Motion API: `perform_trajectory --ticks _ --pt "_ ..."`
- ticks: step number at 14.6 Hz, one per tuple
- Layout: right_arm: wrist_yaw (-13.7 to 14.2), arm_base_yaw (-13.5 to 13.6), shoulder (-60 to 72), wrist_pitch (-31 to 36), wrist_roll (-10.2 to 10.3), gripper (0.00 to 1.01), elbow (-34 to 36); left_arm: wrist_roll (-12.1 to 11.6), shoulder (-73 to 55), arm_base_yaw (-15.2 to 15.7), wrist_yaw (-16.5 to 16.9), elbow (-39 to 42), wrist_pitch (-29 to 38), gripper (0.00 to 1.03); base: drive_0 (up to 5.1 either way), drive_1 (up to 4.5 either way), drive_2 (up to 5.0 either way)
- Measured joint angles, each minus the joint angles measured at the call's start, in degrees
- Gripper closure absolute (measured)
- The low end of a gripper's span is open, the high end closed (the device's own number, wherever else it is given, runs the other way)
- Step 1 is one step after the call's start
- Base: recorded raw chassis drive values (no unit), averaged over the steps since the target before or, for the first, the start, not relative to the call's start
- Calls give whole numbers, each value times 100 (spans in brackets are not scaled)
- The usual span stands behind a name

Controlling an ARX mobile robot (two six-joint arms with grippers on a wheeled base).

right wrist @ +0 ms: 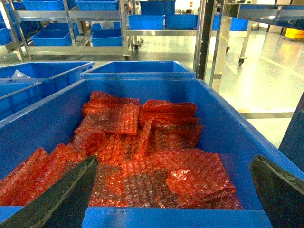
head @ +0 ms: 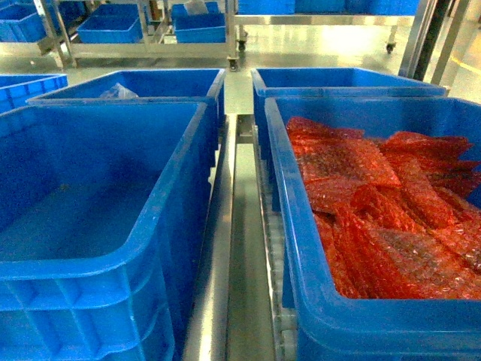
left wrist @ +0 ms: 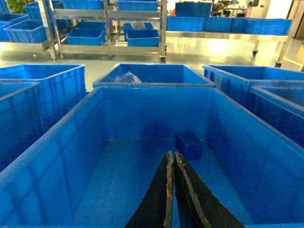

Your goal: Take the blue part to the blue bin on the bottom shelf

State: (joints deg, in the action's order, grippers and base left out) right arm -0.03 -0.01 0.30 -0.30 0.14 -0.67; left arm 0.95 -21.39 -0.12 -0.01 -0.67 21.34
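While the head view shows two large bins side by side, neither arm appears in it: the left blue bin (head: 113, 248) looks bare from this angle, the blue part hidden by its near wall, and the right bin (head: 361, 323) is filled with red bubble-wrap bags (head: 383, 203).

Seen from the left wrist, the blue part (left wrist: 189, 145) is a small dark-blue block lying on the floor of the left blue bin, just ahead of the left pincer (left wrist: 172, 156) and slightly to its right. Its long axis seems to run roughly crosswise to the pincer's line, though blue on blue makes this hard to judge. The left pincer's two fingers are pressed together, holding nothing and apart from the block; it would have to spread before coming down on it.

From the right wrist, the right pincer (right wrist: 175, 190) stands spread wide above the red bags, empty and touching none. The left arm is clearly the nearer to the part.
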Motion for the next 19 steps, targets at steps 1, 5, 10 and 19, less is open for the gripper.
perform_trajectory --ticks 1,5,10,19 --pt "0 0 0 0 0 3 0 0 181 0 0 0 -201 101 0 0 0" --pt "0 0 0 0 0 3 0 0 599 0 0 0 -601 101 0 0 0" --pt "2 0 0 0 0 3 0 2 817 0 0 0 -804 101 0 0 0" --pt "2 0 0 2 0 3 0 -11 2090 0 0 -2 -2159 76 0 0 0"
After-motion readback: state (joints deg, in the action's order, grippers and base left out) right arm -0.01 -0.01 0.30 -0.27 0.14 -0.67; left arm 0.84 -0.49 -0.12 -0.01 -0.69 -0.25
